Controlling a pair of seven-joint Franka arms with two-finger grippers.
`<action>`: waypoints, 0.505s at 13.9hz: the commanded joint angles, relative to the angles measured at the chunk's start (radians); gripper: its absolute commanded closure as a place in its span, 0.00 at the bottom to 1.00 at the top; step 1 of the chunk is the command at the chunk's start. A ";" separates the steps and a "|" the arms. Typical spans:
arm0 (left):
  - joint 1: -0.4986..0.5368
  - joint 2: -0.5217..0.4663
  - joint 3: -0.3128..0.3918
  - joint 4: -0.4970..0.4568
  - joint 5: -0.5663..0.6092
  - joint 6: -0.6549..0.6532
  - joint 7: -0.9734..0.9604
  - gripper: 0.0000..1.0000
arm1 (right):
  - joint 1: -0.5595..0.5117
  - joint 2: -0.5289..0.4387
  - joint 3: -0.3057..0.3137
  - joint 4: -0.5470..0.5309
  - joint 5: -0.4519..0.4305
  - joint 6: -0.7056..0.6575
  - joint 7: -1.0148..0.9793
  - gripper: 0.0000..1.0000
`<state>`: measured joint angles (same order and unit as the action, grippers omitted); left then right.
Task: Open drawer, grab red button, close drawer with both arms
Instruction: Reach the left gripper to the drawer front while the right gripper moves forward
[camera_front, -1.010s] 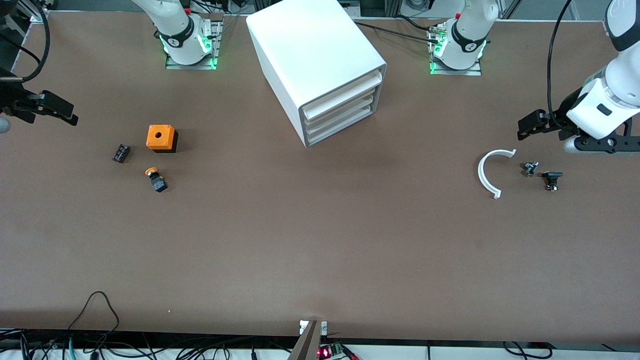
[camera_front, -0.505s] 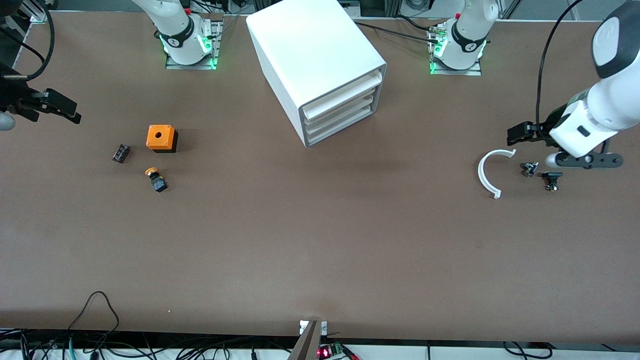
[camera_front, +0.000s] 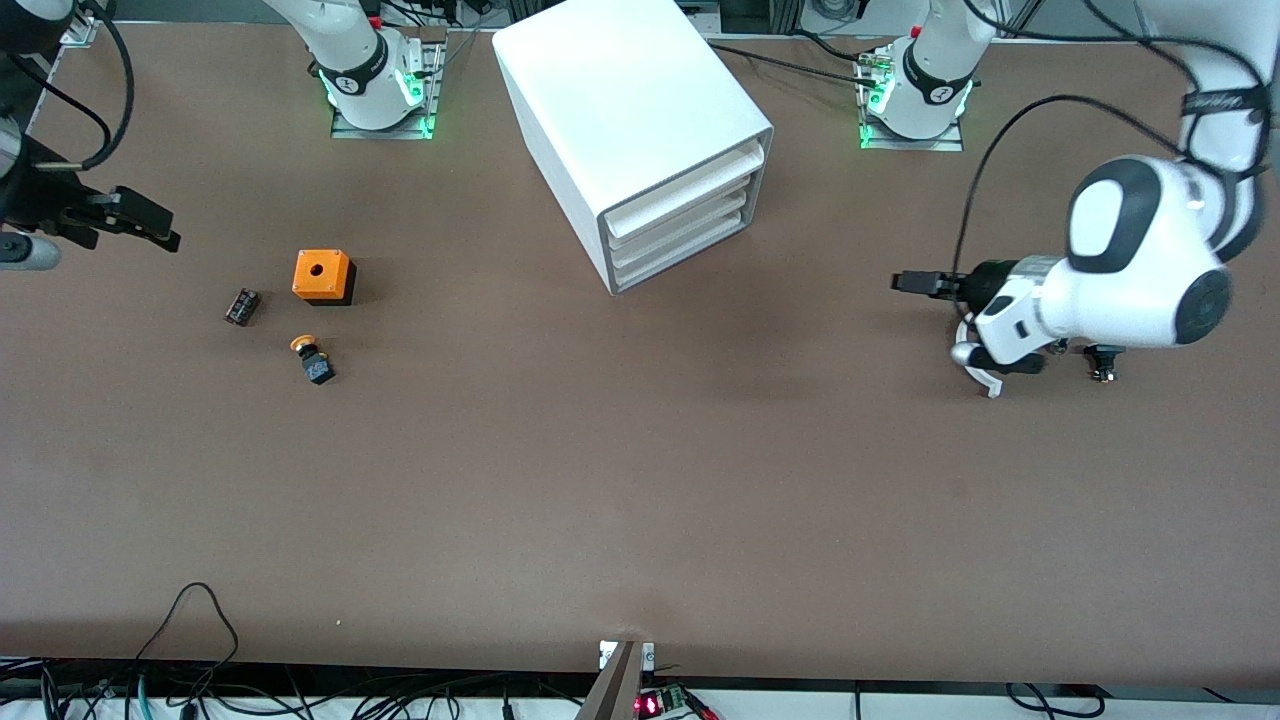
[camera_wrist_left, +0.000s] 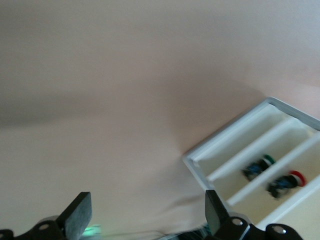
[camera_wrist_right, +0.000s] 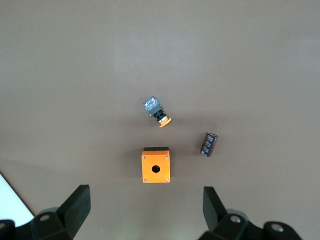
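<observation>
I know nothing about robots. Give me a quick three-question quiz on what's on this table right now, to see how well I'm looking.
1. True or false: the orange box stands nearer the right arm's end of the table than the cabinet.
2. The left gripper, over the table between the cabinet and the left arm's end, and the right gripper, over the right arm's end, are: A both open; B both shut; C one open, one shut.
3. Fill in: inside the cabinet, near a green-capped button, the button to grab has a cap coloured ___.

Key: 1 true; 2 A; 3 red.
</observation>
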<state>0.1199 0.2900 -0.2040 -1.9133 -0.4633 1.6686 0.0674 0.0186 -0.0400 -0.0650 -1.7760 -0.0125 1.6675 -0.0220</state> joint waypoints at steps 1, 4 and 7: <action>0.001 0.043 -0.060 -0.070 -0.160 0.014 0.061 0.00 | 0.015 0.037 0.004 -0.005 0.011 0.001 -0.019 0.00; -0.037 0.122 -0.098 -0.122 -0.291 0.042 0.204 0.00 | 0.052 0.084 0.004 0.000 0.013 -0.003 -0.013 0.00; -0.043 0.133 -0.178 -0.214 -0.424 0.089 0.244 0.00 | 0.102 0.121 0.004 0.018 0.028 -0.003 -0.007 0.00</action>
<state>0.0729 0.4346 -0.3428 -2.0654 -0.8032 1.7299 0.2663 0.0798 0.0652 -0.0578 -1.7803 -0.0020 1.6698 -0.0245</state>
